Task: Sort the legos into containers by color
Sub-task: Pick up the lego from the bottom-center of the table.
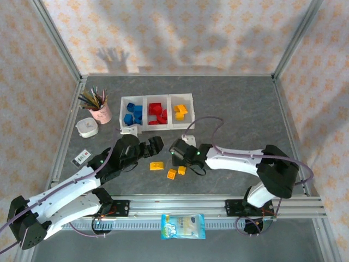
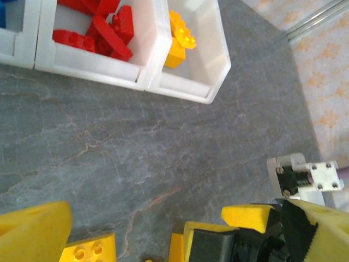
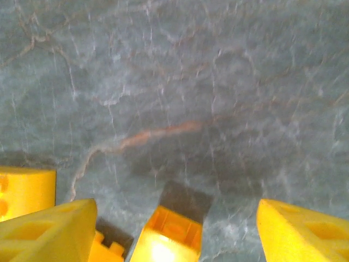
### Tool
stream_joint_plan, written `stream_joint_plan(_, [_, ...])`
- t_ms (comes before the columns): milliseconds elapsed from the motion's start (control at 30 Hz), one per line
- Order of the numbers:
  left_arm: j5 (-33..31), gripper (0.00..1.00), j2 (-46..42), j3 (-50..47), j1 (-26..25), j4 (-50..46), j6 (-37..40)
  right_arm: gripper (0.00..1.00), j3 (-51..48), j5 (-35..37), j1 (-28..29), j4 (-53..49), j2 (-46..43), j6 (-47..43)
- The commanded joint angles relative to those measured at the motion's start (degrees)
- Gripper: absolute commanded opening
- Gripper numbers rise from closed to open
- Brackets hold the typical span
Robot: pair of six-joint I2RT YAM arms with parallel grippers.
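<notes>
3 containers (image 1: 145, 112) on veined grey table (image 1: 240, 114), floral walls (image 1: 180, 33) around.

Lab rig: aluminium frame (image 1: 58, 38), patterned backdrop (image 1: 180, 33)

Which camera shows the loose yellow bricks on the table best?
Top external: all three bricks lie in full on the table. The right wrist has bricks close up but cropped at its bottom edge; the left wrist has one studded brick, also cut off at the bottom.

Grey marbled table (image 1: 245, 109), joined white bins (image 1: 163, 128), pencil cup (image 1: 101, 113), dish (image 1: 87, 127), yellow bricks (image 1: 157, 166)
</notes>
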Motion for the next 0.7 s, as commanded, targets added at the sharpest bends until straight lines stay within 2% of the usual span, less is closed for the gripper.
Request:
stream_joint_plan(0, [-1.2, 0.99, -0.8, -1.6, -0.6, -0.9, -0.1, 0.77, -1.6, 3.2, 1.7, -1.7, -1.0, 7.9])
stream_joint_plan(400, [-1.2, 0.99, -0.7, -2.7, -0.6, -0.5, 0.7, 0.76, -2.1, 2.9, 5.0, -2.6, 2.4, 11.5])
stream_joint_plan(667, [-0.9, 0.99, -0.1, -2.6, -0.6, 0.3, 0.9, 0.63, -2.9, 4.2, 5.2, -5.5, 1.9, 11.8])
